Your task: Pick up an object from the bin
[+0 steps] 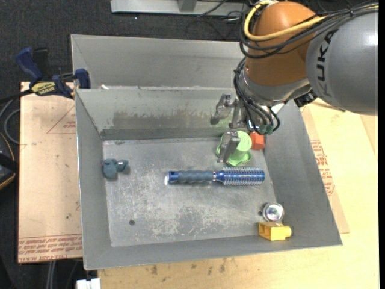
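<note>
My gripper [227,127] hangs below the wrist at the back right of the bin, open, its two metal fingers standing apart with nothing between them. The nearer finger [229,145] stands against the left side of a light green plastic cone-like thing [242,151]. A small orange-red block [258,141] lies just right of the green thing. A blue hairbrush [216,177] lies across the bin floor just in front of the gripper, its bristled head to the right.
A grey-blue small piece [113,168] lies at the left of the floor. At the front right corner sit a yellow block [274,231] and a round silver cap [272,211]. The arm and its orange cover overhang the bin's back right.
</note>
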Controlling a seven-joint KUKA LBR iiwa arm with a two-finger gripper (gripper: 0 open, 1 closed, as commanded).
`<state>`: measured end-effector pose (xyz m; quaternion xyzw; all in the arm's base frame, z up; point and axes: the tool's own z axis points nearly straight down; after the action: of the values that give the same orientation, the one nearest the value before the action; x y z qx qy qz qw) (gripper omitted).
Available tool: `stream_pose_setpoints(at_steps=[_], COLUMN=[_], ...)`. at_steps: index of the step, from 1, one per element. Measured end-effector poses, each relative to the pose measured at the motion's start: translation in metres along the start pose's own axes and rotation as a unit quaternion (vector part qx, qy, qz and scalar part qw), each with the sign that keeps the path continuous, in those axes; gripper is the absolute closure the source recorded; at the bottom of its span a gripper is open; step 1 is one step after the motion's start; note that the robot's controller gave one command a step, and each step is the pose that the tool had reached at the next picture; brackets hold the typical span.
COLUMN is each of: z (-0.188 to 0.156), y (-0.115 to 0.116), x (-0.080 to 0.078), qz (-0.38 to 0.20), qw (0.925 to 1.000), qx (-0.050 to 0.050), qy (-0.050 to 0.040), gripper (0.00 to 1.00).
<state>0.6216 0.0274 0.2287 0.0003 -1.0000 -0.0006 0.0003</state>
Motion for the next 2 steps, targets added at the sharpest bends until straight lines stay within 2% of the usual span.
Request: stream_pose_setpoints(at_steps=[1,2], z=[0.1397,0.1363], y=[-0.0102,-0.0101], x=[0.0051,0.0036], qz=[-0.124,-0.124], qw=[0.9922,0.9923], qx=[0.000,0.000], qy=[0.0024,-0.0002], gripper=[0.00,1.00])
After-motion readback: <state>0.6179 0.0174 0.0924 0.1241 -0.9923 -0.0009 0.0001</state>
